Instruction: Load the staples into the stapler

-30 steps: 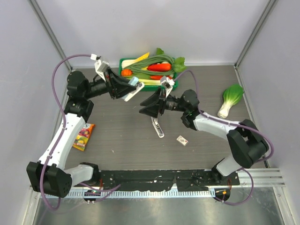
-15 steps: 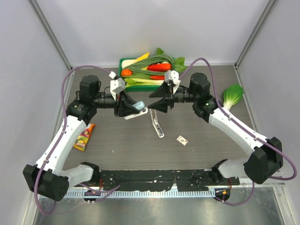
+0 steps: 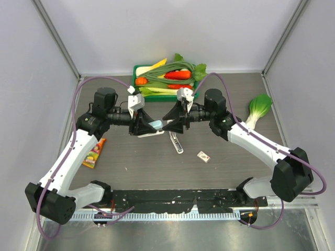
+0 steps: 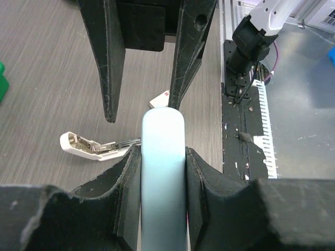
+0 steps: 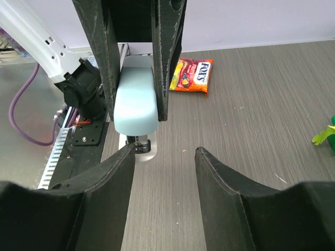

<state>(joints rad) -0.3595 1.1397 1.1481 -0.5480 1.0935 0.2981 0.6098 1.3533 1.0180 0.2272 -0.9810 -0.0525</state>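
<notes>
**Left claw grips the stapler, right claw gapes before it**

Above the middle of the table (image 3: 131, 157), the two arms meet nose to nose. The left claw (image 3: 144, 124) is pressed onto the stapler (image 5: 136, 104), one black finger on each flank of its pale blue body, holding it off the table with its free end pointing right. The left wrist view shows the blue body filling the gap between those fingers (image 4: 123, 183).

The right claw (image 5: 165, 154) faces it with its fingers spread wide and nothing between them. The stapler's tip sits close by the end of one finger (image 5: 112, 183); whether they touch cannot be told.

The staples (image 3: 203, 156), a small whitish box with a red mark, lie flat on the table, nearer and to the right of both claws and apart from them. A white and metal strip (image 3: 176, 142) lies on the table just on the near side of the two claws, between them and the box.

A candy bag (image 3: 93, 152) rests at the left beside the left arm. A green tray (image 3: 137, 68) of vegetables stands at the far edge, and a bok choy (image 3: 257, 111) lies at the right.
</notes>
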